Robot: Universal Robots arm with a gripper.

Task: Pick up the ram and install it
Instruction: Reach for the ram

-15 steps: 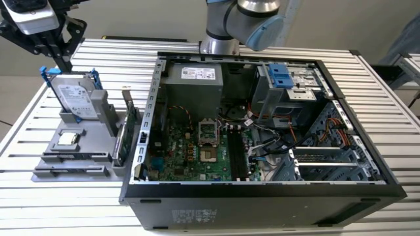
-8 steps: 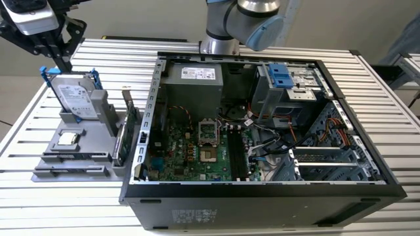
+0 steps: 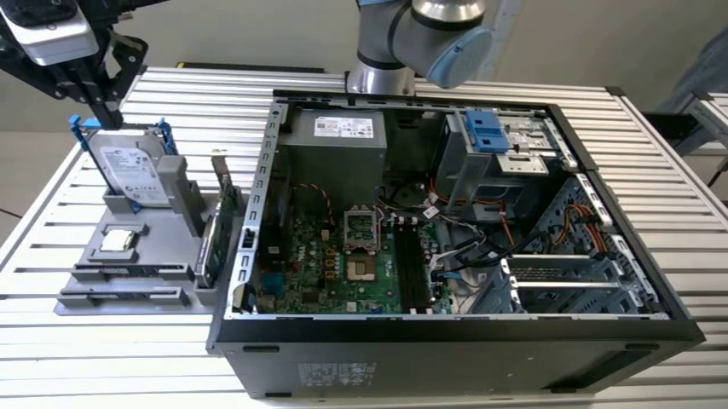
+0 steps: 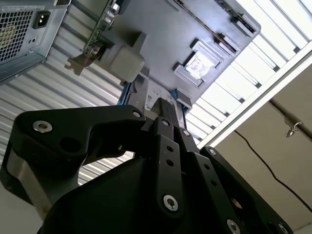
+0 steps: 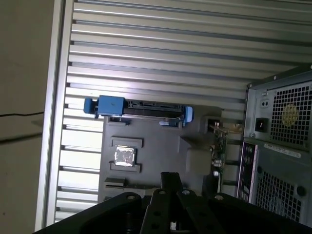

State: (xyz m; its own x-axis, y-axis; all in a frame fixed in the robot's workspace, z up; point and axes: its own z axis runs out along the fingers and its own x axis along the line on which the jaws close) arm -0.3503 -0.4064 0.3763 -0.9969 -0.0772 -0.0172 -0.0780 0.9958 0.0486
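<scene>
On the slatted metal table (image 3: 102, 366) stands an open computer case (image 3: 455, 341), board facing up, with the arm (image 3: 421, 34) rising behind it. Beside the case, at the exterior view's left, sits a grey holder (image 3: 108, 217). A hard drive (image 3: 129, 170) in a blue frame stands at its far end, and a green card (image 3: 222, 223) stands on edge along the side nearest the case. The ram (image 3: 131, 271) seems to be the thin dark strip in a slot at the holder's near end, though that is hard to make out. A small square chip (image 3: 119, 241) lies between it and the drive. The claw (image 3: 112, 119) hangs just above the drive's top edge, apart from the ram, its fingers drawn close together.
</scene>
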